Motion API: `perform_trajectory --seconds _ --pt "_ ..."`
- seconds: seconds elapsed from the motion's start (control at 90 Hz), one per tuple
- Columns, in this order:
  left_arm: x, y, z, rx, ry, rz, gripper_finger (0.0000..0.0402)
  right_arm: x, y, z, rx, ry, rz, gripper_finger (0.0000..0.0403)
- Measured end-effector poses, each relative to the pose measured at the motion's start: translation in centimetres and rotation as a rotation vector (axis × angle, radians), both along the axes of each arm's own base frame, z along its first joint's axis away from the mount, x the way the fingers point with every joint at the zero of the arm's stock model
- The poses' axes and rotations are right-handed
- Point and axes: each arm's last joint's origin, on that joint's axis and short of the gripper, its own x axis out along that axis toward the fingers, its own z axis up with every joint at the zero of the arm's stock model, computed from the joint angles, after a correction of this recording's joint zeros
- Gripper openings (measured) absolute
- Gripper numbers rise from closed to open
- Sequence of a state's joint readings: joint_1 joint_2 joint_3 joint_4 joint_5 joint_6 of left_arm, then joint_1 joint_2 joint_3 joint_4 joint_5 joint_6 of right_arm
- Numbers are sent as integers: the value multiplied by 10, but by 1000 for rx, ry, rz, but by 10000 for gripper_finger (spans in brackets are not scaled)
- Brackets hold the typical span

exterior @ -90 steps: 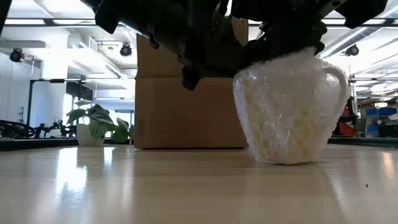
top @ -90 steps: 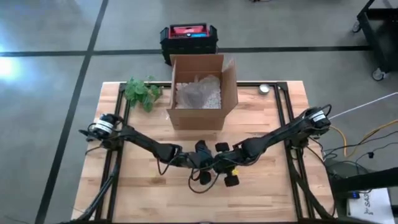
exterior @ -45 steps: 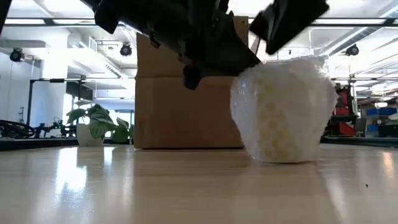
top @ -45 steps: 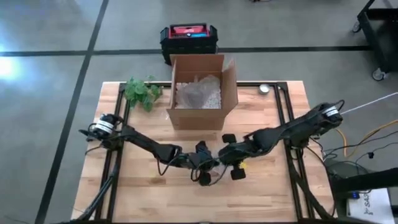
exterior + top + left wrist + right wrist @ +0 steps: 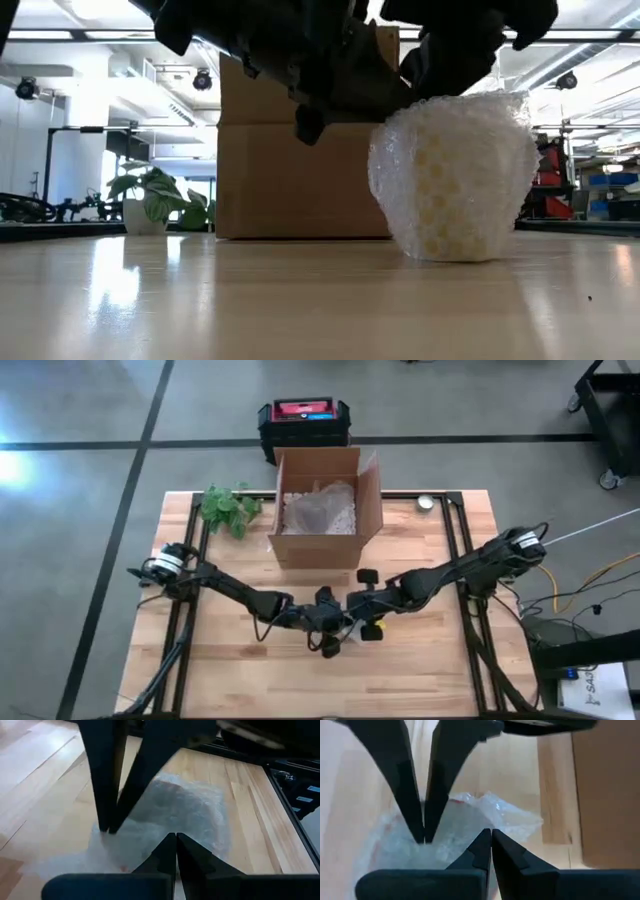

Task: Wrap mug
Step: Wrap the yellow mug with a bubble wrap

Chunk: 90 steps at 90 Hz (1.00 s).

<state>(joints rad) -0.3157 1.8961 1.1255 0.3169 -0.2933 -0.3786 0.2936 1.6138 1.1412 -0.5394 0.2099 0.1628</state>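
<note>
1. left gripper (image 5: 330, 622) at the table (image 5: 230, 670) centre, over the wrapped mug (image 5: 452, 175); its fingers (image 5: 172, 851) are pressed together, pinching the wrap (image 5: 170, 815).
2. right gripper (image 5: 365, 615) just beside it, jaws closed on the same wrap's top.
3. risk, my judgement: opposed pulls could tear the film or tip the mug; letting go early could let the wrap spring loose.
4. wrap: clear, bubbled, crinkly; mug: pale, rounded; box (image 5: 322, 510) behind: plain cardboard.

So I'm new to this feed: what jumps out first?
A bubble-wrapped mug stands on the table, near its middle, with the left gripper and right gripper meeting right above it. Behind it sits an open cardboard box, with a small plant to its left.
</note>
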Motion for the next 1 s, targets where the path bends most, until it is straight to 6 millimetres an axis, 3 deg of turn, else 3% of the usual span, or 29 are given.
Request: perform_trajectory --seconds 0.422,0.6,0.789,1.0 --pt "1 1 1 3 -8 4 0 -4 0 -48 3 112 -21 0" --pt "0 1 2 3 -6 3 0 -4 0 -50 9 101 -13 0" --pt "-13 3 20 19 41 0 0 -2 2 -47 16 107 -7 0" --pt "-34 13 27 156 171 235 0 -3 4 -47 16 108 1 0"
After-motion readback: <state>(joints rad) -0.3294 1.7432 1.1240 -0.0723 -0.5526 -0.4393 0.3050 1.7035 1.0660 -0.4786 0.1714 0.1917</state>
